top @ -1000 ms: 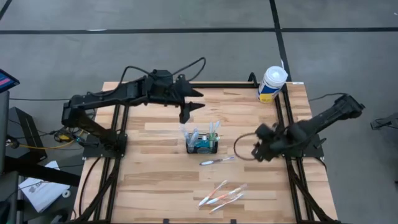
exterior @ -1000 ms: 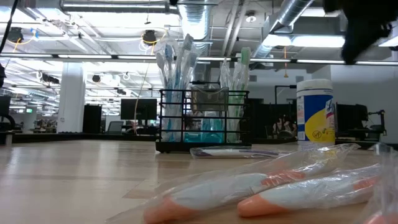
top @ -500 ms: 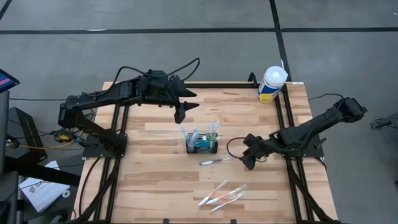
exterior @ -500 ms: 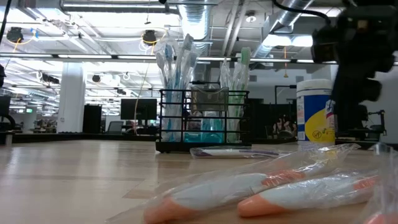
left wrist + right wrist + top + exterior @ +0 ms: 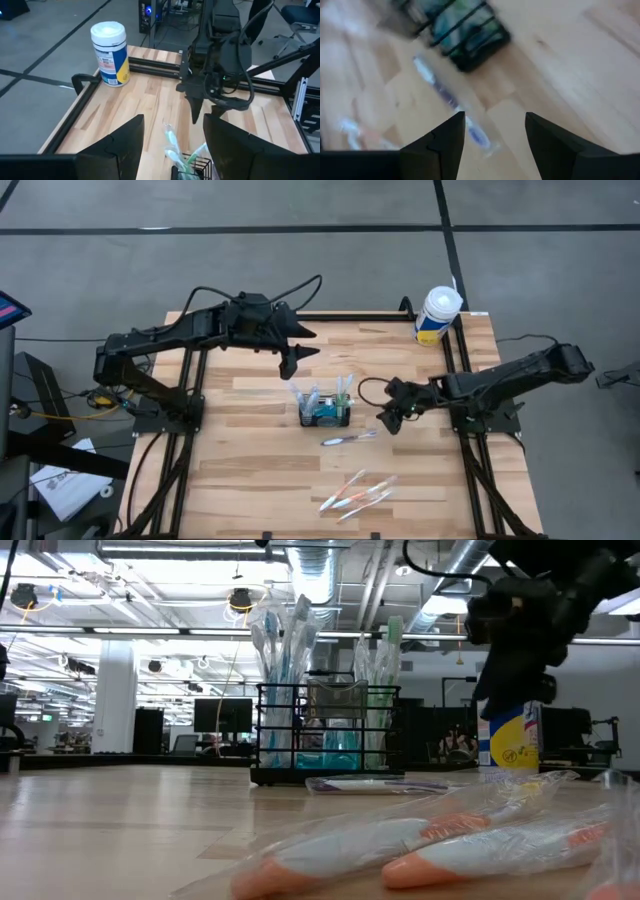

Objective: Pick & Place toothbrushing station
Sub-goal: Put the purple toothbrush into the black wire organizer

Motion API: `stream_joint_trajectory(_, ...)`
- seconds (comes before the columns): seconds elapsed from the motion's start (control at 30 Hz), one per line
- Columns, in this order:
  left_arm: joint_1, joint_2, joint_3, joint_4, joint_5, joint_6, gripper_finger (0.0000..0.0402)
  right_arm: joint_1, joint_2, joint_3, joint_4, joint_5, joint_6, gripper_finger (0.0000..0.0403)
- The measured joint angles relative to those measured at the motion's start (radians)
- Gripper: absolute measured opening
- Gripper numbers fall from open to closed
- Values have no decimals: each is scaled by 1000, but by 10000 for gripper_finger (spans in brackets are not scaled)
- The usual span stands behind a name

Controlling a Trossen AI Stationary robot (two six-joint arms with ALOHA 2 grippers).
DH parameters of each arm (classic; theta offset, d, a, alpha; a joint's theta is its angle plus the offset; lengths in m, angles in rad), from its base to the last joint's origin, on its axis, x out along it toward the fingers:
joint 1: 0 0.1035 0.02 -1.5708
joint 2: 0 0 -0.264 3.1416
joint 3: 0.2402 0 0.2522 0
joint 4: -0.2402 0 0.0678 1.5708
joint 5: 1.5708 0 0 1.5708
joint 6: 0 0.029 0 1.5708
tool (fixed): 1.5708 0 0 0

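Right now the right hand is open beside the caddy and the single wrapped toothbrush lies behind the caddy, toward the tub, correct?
Not quite. The high view shows the single wrapped toothbrush in front of the caddy, away from the tub. The right hand is open beside the caddy.

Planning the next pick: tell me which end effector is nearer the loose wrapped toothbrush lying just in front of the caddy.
Right. The right end effector hovers just beside the wrapped toothbrush, open. The left end effector hangs farther off, beyond the black wire-mesh caddy.

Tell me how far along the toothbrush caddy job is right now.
Done: several wrapped brushes stand in the black mesh caddy. In hand: nothing; the open right gripper hangs near the purple wrapped toothbrush lying beside the caddy. Left: that brush and the orange-handled ones. The left gripper waits open behind.
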Motion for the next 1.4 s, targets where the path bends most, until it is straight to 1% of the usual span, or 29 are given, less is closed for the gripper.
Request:
stream_joint_trajectory(0.17, 10, 0, -1, -27, 15, -6, 198, -42, 33, 0, -9, -174, -167, 205)
stream_joint_trajectory(0.23, 19, 0, -1, -41, 36, -19, 198, -48, 61, -1, -28, -218, -225, 209)
stream_joint_trajectory(0.33, 26, 0, -2, -51, 36, -26, 198, -48, 139, 1, -28, -273, -330, 214)
stream_joint_trajectory(0.5, 45, 0, -2, -54, 36, -27, 198, -45, 300, 43, -27, -316, -477, 219)
stream_joint_trajectory(0.63, 47, 0, -2, -56, 36, -31, 198, -45, 410, 95, -41, -337, -531, 220)
stream_joint_trajectory(0.77, 47, 0, -2, -56, 37, -49, 198, -47, 464, 138, -30, -354, -581, 219)
stream_joint_trajectory(0.9, 47, 0, -2, -57, 37, -52, 198, -68, 474, 156, 34, -355, -598, 213)
stream_joint_trajectory(0.97, 47, 0, -2, -57, 37, -52, 198, -79, 475, 159, 56, -347, -603, 193)
stream_joint_trajectory(1.0, 47, 0, -2, -58, 37, -52, 198, -82, 473, 158, 54, -347, -605, 175)
stream_joint_trajectory(1.07, 47, 0, -2, -58, 36, -52, 198, -88, 475, 158, 48, -346, -612, 120)
stream_joint_trajectory(1.13, 47, 0, -2, -58, 37, -51, 198, -90, 475, 158, 47, -348, -618, 45)
stream_joint_trajectory(1.17, 47, 0, -2, -58, 37, -51, 198, -90, 475, 158, 47, -352, -620, 24)
stream_joint_trajectory(1.3, 47, 0, -2, -59, 37, -50, 198, -90, 474, 158, 47, -378, -614, 5)
stream_joint_trajectory(1.4, 47, 0, -2, -59, 37, -50, 198, -86, 470, 158, 43, -399, -604, 2)
